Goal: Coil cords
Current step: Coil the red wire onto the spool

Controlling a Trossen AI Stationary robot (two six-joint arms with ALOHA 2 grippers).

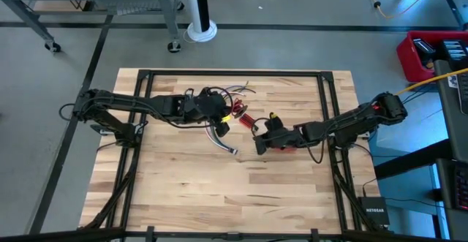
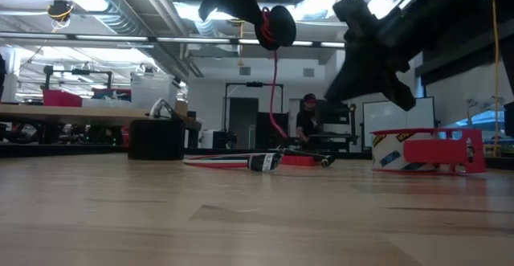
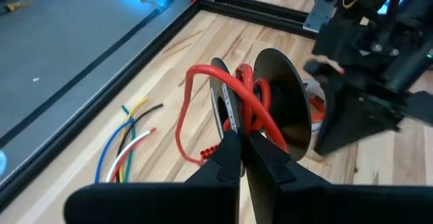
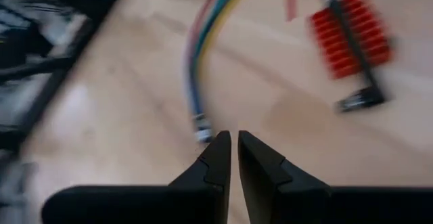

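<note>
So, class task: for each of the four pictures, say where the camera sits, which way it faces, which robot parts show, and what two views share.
High: overhead, facing straight down on the wooden table; both arms show.
Low: at tabletop height, facing level into the room; both arms hang in from above.
Left wrist: on the left arm, facing past its shut left gripper, which clamps a red cord wound on a black spool.
Right wrist: on the right arm, facing down past the right gripper at a thin wire bundle.
Shared: the spool shows in the low view too.
</note>
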